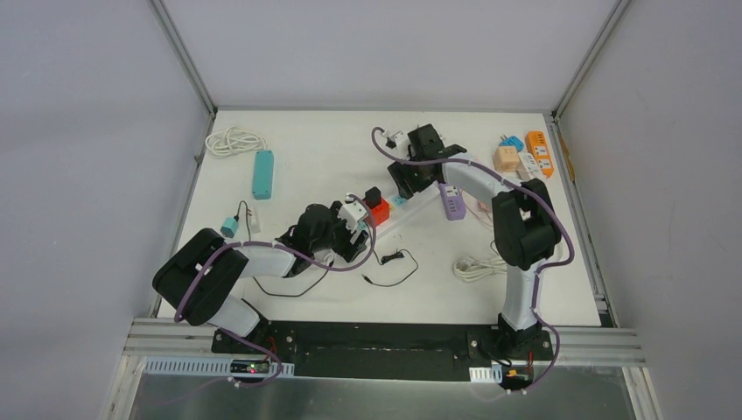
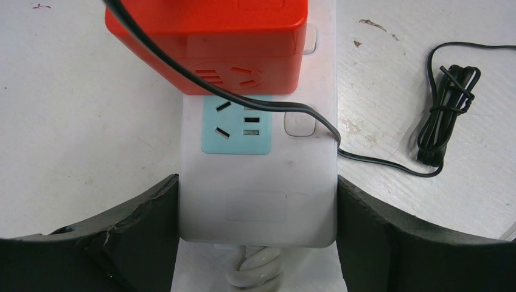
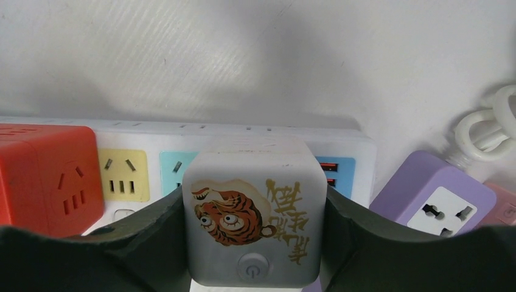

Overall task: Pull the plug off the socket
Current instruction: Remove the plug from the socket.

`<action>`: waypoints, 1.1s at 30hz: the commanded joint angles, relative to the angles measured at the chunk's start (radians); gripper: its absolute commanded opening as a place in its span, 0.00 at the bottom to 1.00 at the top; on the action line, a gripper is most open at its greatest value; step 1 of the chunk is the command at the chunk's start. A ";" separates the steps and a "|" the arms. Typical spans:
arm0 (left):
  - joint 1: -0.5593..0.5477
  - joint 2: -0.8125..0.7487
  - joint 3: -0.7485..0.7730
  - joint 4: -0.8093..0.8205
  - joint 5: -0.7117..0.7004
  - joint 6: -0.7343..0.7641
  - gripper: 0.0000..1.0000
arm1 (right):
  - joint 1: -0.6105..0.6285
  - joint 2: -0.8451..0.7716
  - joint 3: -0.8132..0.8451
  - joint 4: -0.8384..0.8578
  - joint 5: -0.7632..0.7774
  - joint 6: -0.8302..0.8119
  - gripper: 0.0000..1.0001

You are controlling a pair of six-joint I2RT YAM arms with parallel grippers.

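Observation:
The socket is a long white strip (image 1: pixel 411 210) lying slantwise at mid-table. My left gripper (image 2: pixel 258 243) is shut on its cord end (image 2: pixel 258 207), one black pad (image 2: pixel 140 231) against each long side. The plug, a white cube with a tiger sticker (image 3: pixel 252 213), stands on the strip over a light-blue outlet. My right gripper (image 3: pixel 252 243) is shut on it, pads pressed to both side faces. In the top view the right gripper (image 1: pixel 411 184) hides the plug. A red cube adapter (image 2: pixel 207 36) sits plugged in between the two grippers.
A thin black cord (image 2: pixel 304 109) crosses the strip, its bundled end (image 2: pixel 447 103) lying to the right. A purple socket block (image 1: pixel 452 203) and a white coiled cable (image 1: pixel 477 267) lie right of the strip. A teal strip (image 1: pixel 262 173) lies far left, orange adapters (image 1: pixel 540 151) far right.

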 commanded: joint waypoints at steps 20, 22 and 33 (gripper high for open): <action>-0.012 0.009 0.011 0.000 0.067 -0.023 0.00 | 0.047 -0.004 -0.019 -0.021 0.084 -0.063 0.00; -0.012 0.006 0.009 0.000 0.068 -0.022 0.00 | 0.025 -0.001 -0.012 -0.033 0.025 -0.041 0.00; -0.012 0.008 0.012 -0.001 0.073 -0.021 0.00 | -0.078 0.044 0.024 -0.103 -0.184 0.024 0.00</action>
